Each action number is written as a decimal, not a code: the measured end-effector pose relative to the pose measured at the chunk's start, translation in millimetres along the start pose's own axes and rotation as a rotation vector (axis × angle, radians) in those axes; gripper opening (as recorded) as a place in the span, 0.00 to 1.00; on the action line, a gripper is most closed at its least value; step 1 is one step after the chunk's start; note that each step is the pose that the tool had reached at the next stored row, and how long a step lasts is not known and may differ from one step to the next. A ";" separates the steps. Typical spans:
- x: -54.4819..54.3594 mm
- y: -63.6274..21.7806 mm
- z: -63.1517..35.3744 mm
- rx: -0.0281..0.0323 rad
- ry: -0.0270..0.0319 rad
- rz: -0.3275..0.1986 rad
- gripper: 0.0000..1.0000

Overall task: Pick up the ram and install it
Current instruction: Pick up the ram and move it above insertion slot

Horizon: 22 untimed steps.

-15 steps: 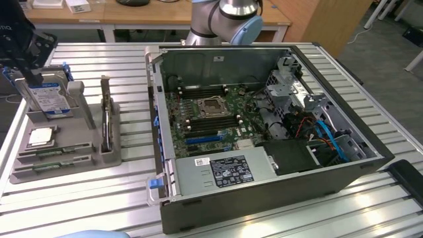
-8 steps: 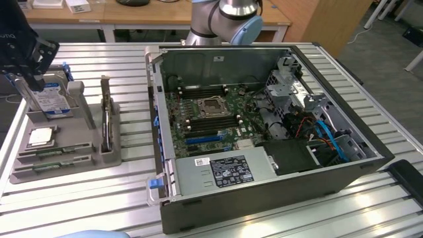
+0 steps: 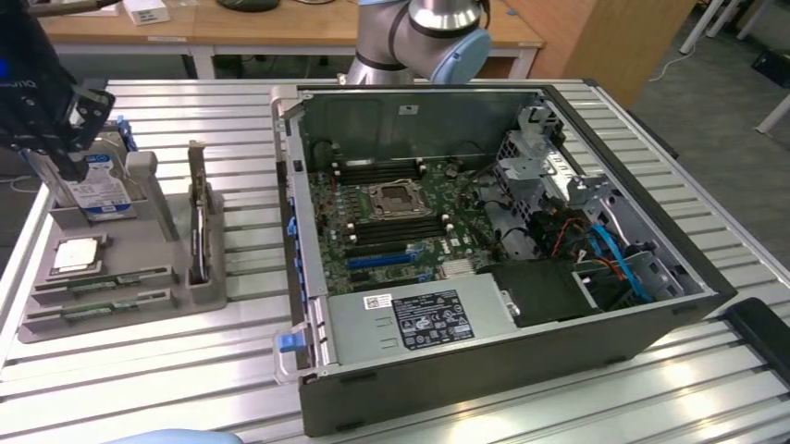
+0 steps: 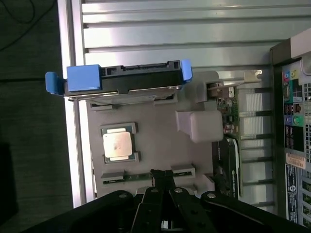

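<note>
Hand [image 3: 62, 162] [image 4: 163, 174] hangs over the grey parts tray [image 3: 154, 245] [image 4: 155, 148] at the exterior view's left edge of the slatted surface [image 3: 247, 370], fingers together with nothing between them, up above the upright hard drive [image 3: 99, 192] [image 4: 131, 80]. Ram [image 3: 102, 280] [image 4: 138, 177] stands on its long edge in its slot at the tray's near edge, just beside the processor [image 3: 77, 254] [image 4: 118, 144], with a second stick [image 3: 89, 311] in the next slot; not gripped, the fingertips sit right over it in the wrist view. Open PC case [image 3: 370, 407] stands on the surface beside the tray toward the exterior view's right, motherboard [image 3: 395, 222] exposed.
</note>
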<state>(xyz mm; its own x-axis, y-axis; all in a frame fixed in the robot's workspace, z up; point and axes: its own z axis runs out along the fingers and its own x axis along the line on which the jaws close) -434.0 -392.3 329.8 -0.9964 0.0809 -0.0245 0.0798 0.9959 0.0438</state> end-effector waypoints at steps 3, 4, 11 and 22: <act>0.8 -0.3 5.4 0.0000 0.0000 0.000 0.10; 1.1 -0.4 7.2 -0.0001 0.0000 0.000 0.10; 3.0 -1.1 19.8 0.0001 0.0001 0.000 0.10; 4.4 -1.8 33.7 0.0001 0.0002 0.000 0.10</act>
<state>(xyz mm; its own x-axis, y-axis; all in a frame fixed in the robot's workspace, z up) -437.6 -392.3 296.0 -0.9964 0.0808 -0.0243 0.0797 0.9959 0.0437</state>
